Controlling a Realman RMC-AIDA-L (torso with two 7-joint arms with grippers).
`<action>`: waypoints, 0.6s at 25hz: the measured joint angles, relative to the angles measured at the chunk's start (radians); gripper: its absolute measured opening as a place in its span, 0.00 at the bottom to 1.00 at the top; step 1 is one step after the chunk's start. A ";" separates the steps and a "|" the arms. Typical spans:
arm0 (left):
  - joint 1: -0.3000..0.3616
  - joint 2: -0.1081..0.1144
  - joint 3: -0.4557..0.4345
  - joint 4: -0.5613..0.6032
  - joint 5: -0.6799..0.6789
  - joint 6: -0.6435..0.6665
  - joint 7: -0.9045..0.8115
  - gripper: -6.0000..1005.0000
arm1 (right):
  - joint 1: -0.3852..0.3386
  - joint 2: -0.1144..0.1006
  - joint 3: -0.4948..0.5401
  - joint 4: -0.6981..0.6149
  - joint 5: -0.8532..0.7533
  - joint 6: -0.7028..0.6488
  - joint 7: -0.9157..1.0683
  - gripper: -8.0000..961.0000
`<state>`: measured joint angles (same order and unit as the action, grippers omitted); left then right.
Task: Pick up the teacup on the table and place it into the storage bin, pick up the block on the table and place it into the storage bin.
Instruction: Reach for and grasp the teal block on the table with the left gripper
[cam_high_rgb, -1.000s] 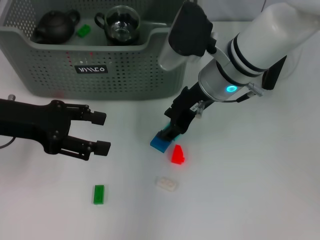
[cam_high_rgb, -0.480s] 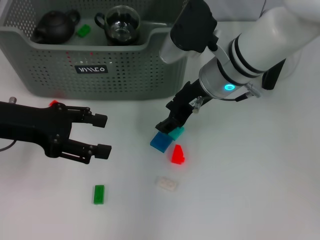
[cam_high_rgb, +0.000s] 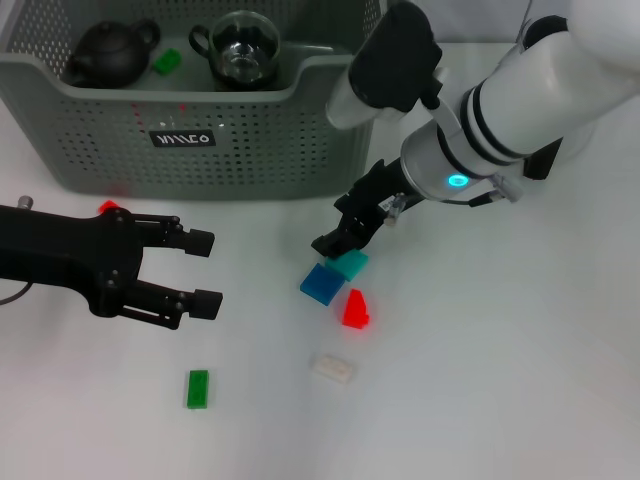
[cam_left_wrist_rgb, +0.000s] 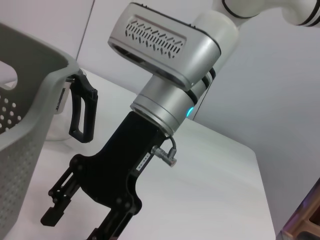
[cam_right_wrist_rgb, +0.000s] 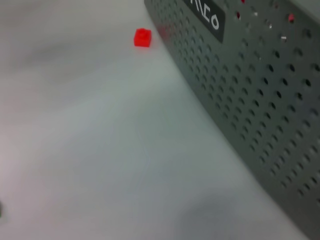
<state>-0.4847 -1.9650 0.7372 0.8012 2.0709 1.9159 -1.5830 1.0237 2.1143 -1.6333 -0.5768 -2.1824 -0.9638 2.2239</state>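
The storage bin (cam_high_rgb: 120, 140) stands at the back left, and its perforated wall (cam_right_wrist_rgb: 250, 100) fills the right wrist view. Inside it are a clear glass teacup (cam_high_rgb: 240, 45) with a black handle, a black teapot (cam_high_rgb: 108, 55) and a small green block (cam_high_rgb: 167, 61). My right gripper (cam_high_rgb: 345, 250) hangs just in front of the bin's right corner, open and empty, with a teal block (cam_high_rgb: 351, 265) on the table by its fingertips. A blue block (cam_high_rgb: 321, 285) lies right below it. My left gripper (cam_high_rgb: 200, 270) rests open near the table's left side, holding nothing.
On the table lie a red block (cam_high_rgb: 354, 309), a white block (cam_high_rgb: 331, 369), a green block (cam_high_rgb: 198, 388) and a small red block (cam_high_rgb: 106, 207) (cam_right_wrist_rgb: 142, 37) by the bin's front. A black-handled glass jug (cam_left_wrist_rgb: 80, 112) stands beside the bin.
My right gripper has risen from the blue block, while the teal block has stayed in place on the table. The left gripper has barely shifted.
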 joint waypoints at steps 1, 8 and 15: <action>0.000 0.000 0.000 0.000 0.000 0.000 0.000 0.88 | 0.000 0.001 -0.012 0.004 0.007 0.010 0.000 0.71; 0.000 0.000 -0.001 0.001 0.000 0.001 0.000 0.88 | -0.012 0.001 -0.108 0.011 0.066 0.071 -0.003 0.71; 0.004 0.000 -0.001 0.000 0.000 0.002 0.000 0.88 | -0.023 0.001 -0.130 0.011 0.076 0.109 -0.004 0.71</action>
<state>-0.4808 -1.9650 0.7362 0.8016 2.0709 1.9175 -1.5830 1.0004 2.1153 -1.7634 -0.5656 -2.1061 -0.8551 2.2203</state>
